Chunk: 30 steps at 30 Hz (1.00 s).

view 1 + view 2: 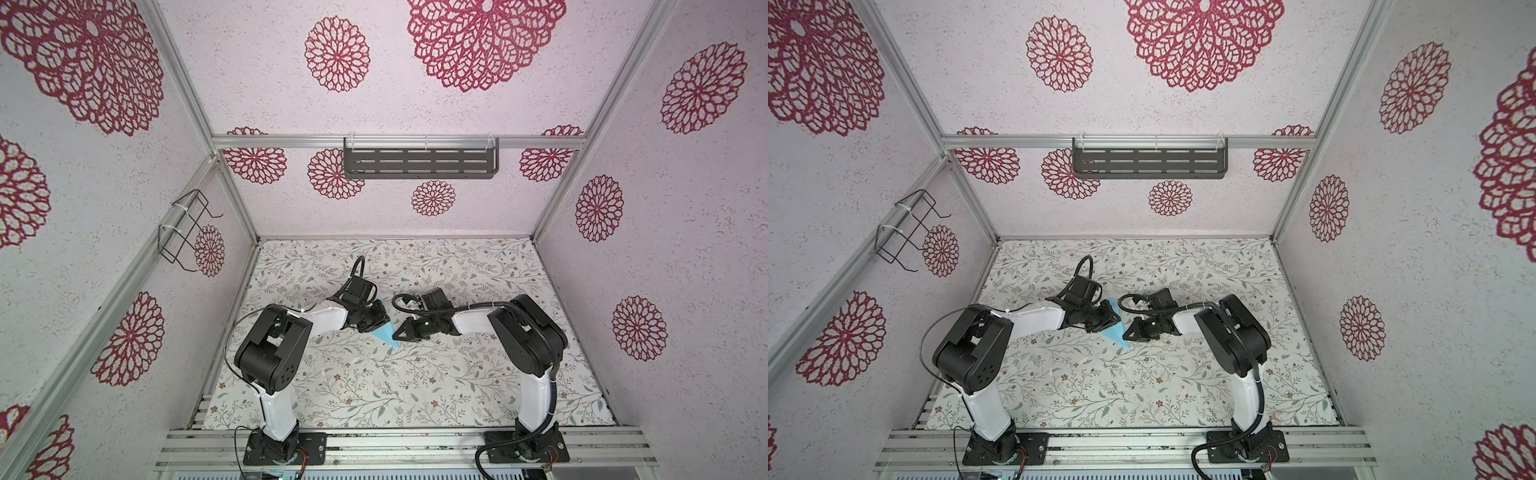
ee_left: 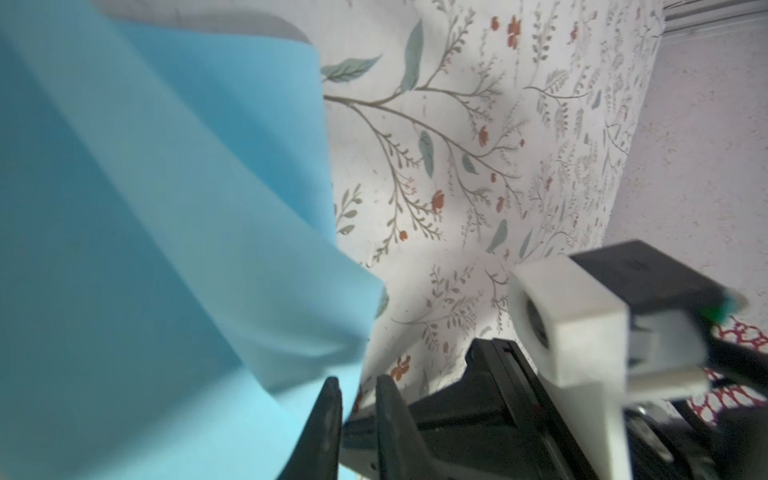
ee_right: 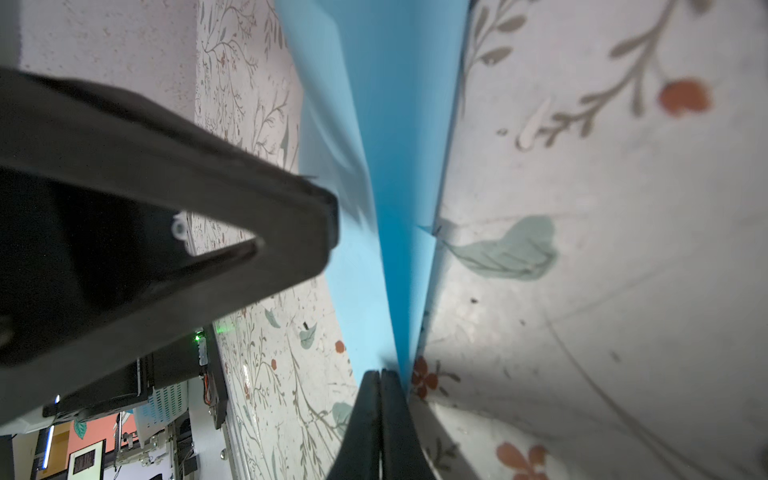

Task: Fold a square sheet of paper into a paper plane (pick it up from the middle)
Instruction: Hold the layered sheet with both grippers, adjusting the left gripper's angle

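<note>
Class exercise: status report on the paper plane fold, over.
Left pincer slightly open at the paper. Right pincer shut at its pointed end. Paper folded, between both. Nothing blocking.

Light-blue paper (image 1: 1112, 336) shows between left gripper (image 1: 1112, 321) and right gripper (image 1: 1127, 333) — over floral table (image 1: 1142, 395).

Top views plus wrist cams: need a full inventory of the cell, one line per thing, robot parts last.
paper sheet: 1, light blue, partly folded, mid-table between the grippers
table cover: 1, white with leaf-and-flower print, cell floor
shelf: 1, dark grey, slotted, back wall rail
wire rack: 1, black, left wall rail
walls: 3, pale with red floral medallions, left, back, right
left arm, right arm: 2, white and black, based at the near edge
left gripper: 1, black, slightly open beside the paper
right gripper: 1, black, shut at the paper's edge; pinch unclear
</note>
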Each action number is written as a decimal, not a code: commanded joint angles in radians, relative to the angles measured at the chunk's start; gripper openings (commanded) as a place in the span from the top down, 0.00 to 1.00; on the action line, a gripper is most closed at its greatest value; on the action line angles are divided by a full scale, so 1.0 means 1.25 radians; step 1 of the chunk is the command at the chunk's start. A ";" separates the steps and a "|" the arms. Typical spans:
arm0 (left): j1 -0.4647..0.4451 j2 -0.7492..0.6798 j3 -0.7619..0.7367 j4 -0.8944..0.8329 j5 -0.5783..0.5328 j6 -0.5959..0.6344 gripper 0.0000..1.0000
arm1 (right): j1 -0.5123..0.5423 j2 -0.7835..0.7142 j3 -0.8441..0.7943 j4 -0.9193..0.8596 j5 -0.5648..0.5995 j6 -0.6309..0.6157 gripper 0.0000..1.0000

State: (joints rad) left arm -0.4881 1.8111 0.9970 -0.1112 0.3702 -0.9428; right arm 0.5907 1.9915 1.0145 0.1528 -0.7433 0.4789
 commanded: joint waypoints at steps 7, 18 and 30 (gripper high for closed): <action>-0.002 0.005 -0.064 0.082 0.022 0.000 0.86 | 0.002 0.029 0.015 -0.051 0.047 -0.020 0.93; -0.002 0.068 -0.019 0.060 0.008 -0.005 0.87 | 0.003 0.032 0.020 -0.058 0.049 -0.022 0.93; -0.003 0.108 -0.011 -0.037 -0.034 -0.018 0.89 | 0.007 -0.096 0.001 0.030 0.011 -0.008 0.93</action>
State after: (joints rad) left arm -0.4881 1.9049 0.9932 -0.0807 0.3737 -0.9581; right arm 0.5938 1.9598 1.0187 0.1444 -0.7288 0.4725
